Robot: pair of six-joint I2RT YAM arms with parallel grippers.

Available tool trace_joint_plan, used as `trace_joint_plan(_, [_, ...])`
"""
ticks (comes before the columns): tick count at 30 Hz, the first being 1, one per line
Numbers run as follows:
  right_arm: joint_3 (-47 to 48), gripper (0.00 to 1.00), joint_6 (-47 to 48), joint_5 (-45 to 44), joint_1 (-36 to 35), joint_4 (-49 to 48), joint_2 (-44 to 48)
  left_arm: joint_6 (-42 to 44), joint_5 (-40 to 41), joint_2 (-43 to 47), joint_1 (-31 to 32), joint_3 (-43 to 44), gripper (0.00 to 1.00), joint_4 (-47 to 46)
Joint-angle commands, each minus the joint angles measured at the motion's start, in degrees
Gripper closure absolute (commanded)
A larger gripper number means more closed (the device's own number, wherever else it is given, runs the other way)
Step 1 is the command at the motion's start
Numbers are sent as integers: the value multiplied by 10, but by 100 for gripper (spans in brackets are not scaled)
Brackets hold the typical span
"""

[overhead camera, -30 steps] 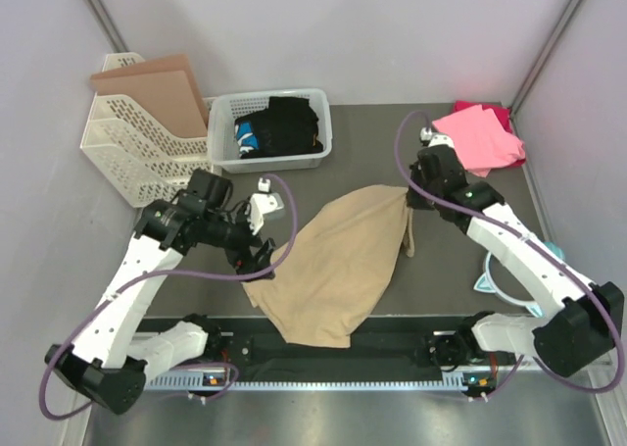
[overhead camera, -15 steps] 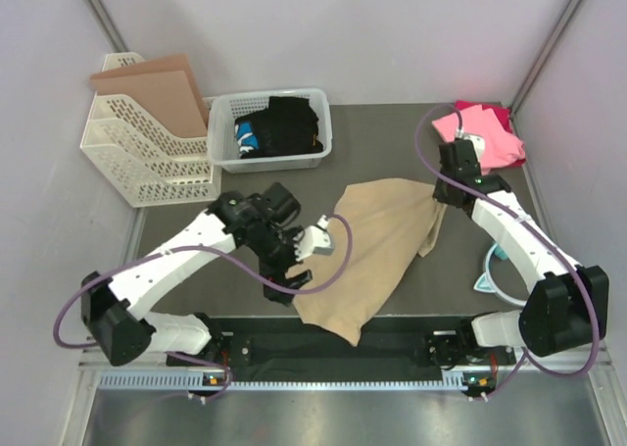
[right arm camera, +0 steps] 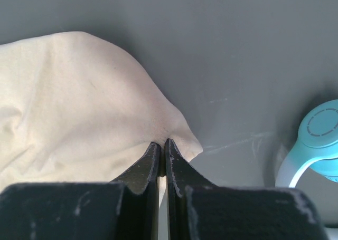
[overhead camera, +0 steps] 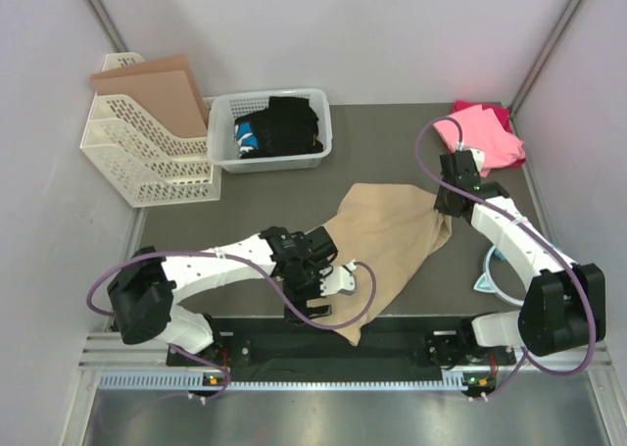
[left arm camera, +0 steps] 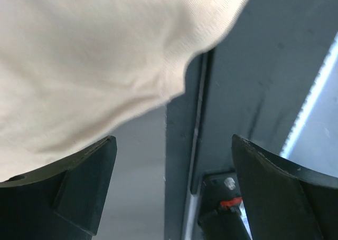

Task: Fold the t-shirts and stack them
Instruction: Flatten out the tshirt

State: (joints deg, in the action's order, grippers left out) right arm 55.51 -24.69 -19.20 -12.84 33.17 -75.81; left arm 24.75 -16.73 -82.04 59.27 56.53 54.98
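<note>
One tan t-shirt (overhead camera: 392, 232), dragged farther right

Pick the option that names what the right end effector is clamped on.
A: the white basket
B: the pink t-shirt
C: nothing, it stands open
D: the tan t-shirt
D: in the right wrist view the right end effector has its fingers pressed together on a pinch of cloth at the edge of the tan t-shirt.
</note>
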Motion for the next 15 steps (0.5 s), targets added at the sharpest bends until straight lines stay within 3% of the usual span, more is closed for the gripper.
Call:
trace_joint_plan(1, [10, 100, -8, 24, 3, -29, 11, -20, 39, -16, 8, -23, 6, -115])
trace_joint_plan(7, [9, 100, -11, 34, 4, -27, 22, -8, 61, -29, 9, -50, 6, -185])
trace_joint_plan(15, [27, 100, -13, 39, 4, -20, 23, -5, 41, -87, 9, -38, 15, -157])
